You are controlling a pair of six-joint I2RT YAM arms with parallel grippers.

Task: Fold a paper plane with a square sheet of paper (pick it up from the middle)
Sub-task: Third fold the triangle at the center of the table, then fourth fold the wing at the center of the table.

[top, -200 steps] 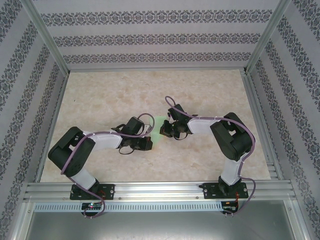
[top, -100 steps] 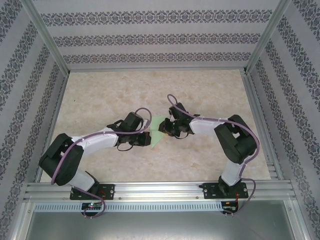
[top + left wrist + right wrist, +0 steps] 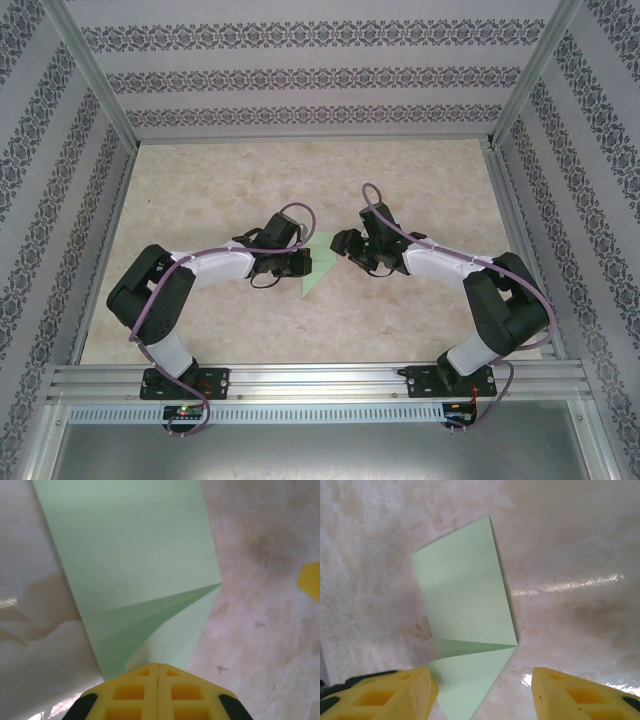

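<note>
Right gripper (image 3: 481,682) backs off toward right, jaws now apart, empty; left gripper (image 3: 158,672) clamped on sheet (image 3: 135,555) at centre of top view, sheet possibly part-lifted off table (image 3: 420,190).

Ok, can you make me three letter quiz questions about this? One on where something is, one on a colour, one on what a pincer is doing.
1. Where is the paper? A: between the left pincer and the right pincer. B: by the arm bases. C: on the wall.
2. What colour is the paper? A: red. B: pale green. C: blue.
3. How is the right pincer? A: open. B: shut on the paper. C: shut, empty.
Answers: 1 A, the top view shows it between them. 2 B, green in every view. 3 A, its yellow fingers stand apart.
</note>
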